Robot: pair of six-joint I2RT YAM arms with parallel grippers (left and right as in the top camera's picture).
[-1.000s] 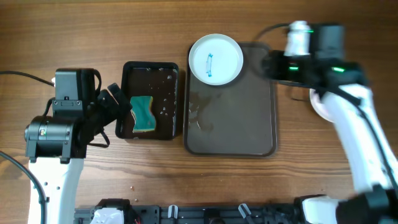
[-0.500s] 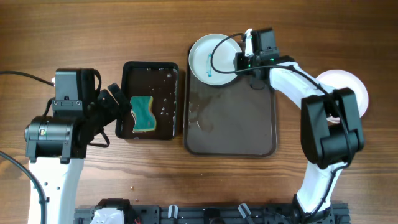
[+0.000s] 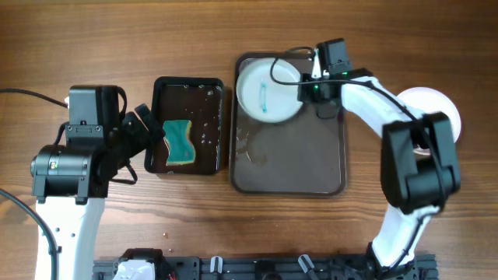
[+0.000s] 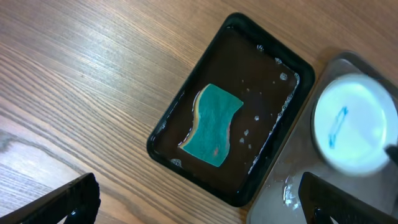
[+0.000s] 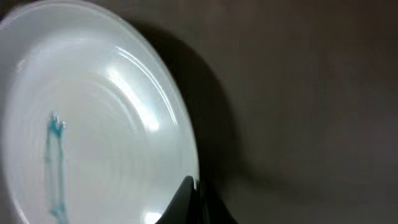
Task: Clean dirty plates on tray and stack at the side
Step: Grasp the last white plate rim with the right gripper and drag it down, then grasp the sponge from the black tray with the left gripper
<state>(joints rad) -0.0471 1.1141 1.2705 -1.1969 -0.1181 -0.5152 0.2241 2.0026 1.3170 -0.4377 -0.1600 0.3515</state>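
Observation:
A white plate with a teal-blue smear lies tilted at the top left of the dark brown tray. My right gripper is shut on the plate's right rim. In the right wrist view the closed fingertips pinch the rim of the plate. My left gripper is open and empty beside the black tray, its fingers wide apart in the left wrist view. That view also shows the plate and the brown tray.
A small glossy black tray left of the brown tray holds water and a teal sponge; both show in the left wrist view, the tray and the sponge. White plates sit at the right, partly behind my right arm.
My right arm swung in from the right, took hold of the plate's right rim and drew the plate from over the tray's top edge down into the tray. The left arm has not moved.

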